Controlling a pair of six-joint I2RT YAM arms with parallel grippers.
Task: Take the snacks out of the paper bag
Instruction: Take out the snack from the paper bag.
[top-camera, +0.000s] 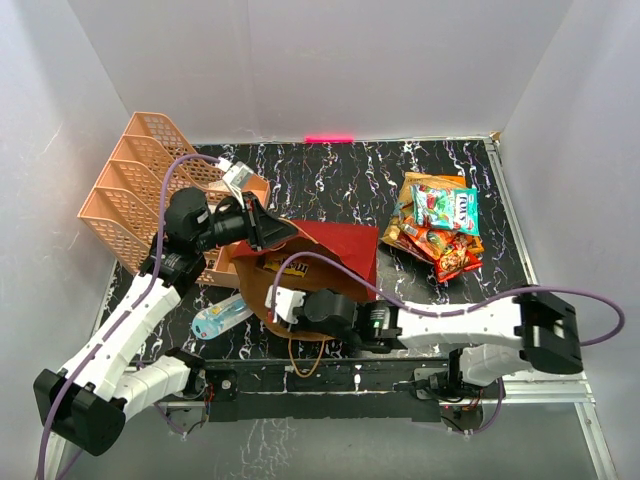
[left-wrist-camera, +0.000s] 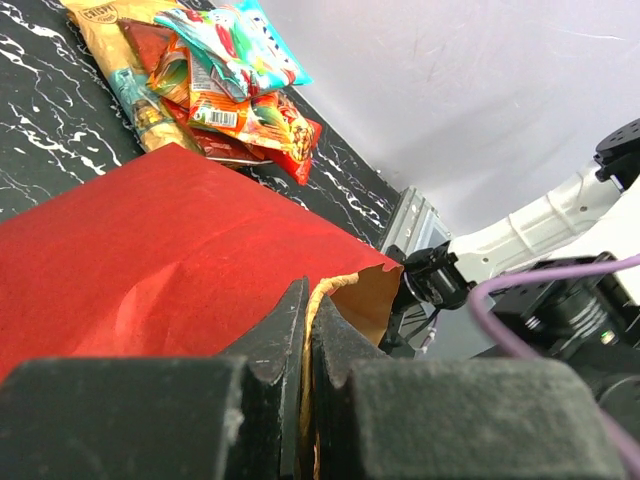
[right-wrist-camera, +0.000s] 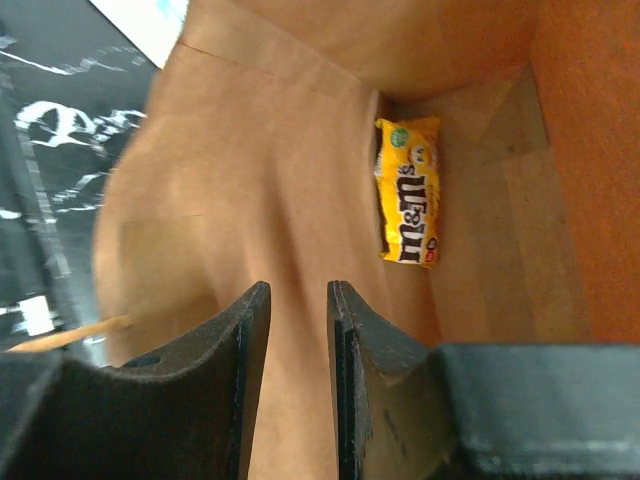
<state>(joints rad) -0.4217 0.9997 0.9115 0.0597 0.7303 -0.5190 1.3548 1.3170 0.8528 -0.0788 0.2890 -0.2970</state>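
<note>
- The left gripper (left-wrist-camera: 305, 300) is clamped on the brown kraft rim of the paper bag (left-wrist-camera: 150, 240), its two fingers pressed together with the paper edge between them.
- The bag's red outer side stretches away ahead of that gripper and to its left, lying on the black marbled table (top-camera: 340, 170).
- The right gripper (right-wrist-camera: 297, 295) is inside the bag's mouth. Its jaws stand a narrow way apart with nothing between them.
- A yellow M&M's packet (right-wrist-camera: 408, 190) lies deep in the bag, ahead of the right gripper's fingertips and slightly to their right in the wrist view. It sits against the fold where the bag's wall meets its bottom, apart from the fingers.
- A pile of snacks (top-camera: 440, 225) lies on the table outside the bag, beyond its closed end and well apart from both grippers. It holds an orange chip bag with teal and red packets on top.
- A pink basket organizer (top-camera: 140, 180) stands just behind the left gripper's wrist.
- A blue-white blister-packed item (top-camera: 222, 318) lies on the table near the bag's mouth, between the two arms.
- A twine handle (top-camera: 305, 362) loops out from the bag beneath the right gripper's wrist.
</note>
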